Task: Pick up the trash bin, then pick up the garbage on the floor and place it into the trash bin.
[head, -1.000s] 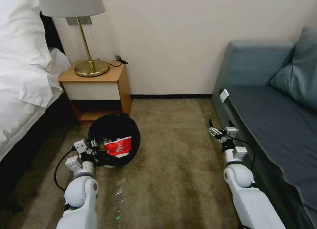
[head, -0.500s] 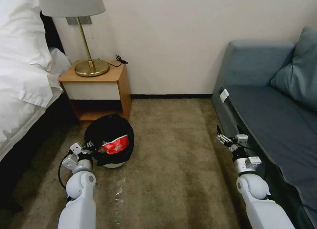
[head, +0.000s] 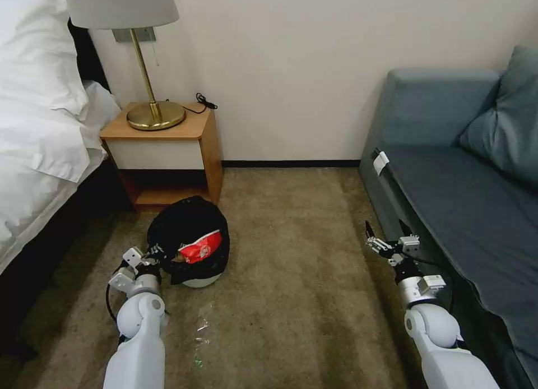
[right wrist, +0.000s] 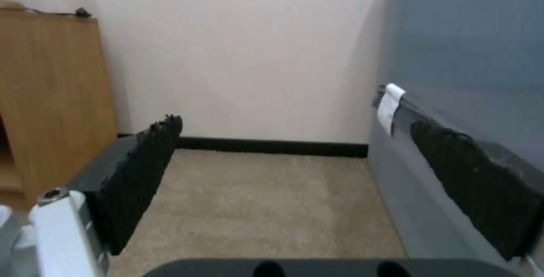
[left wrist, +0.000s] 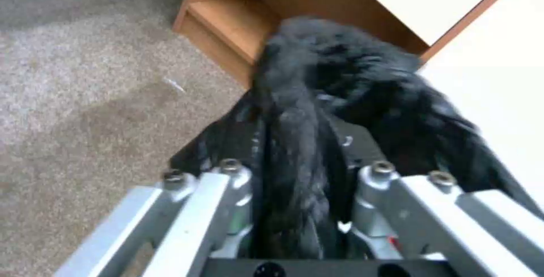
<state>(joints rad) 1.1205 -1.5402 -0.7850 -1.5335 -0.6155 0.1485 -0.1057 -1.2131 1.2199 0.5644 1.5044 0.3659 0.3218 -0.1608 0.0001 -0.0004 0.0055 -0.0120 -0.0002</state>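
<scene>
- The trash bin, black-lined, sits tilted on the carpet near the nightstand, a red-and-white packet inside
- The left claw is opening at the bin's bagged rim
- The right claw hangs released beside the sofa

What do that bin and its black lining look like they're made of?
The trash bin looks like smooth white plastic, going by the glossy pale base showing below the bag. Its lining seems thin plastic film: crinkly, shiny black folds, bunched where the left gripper is opening at the rim.
</scene>
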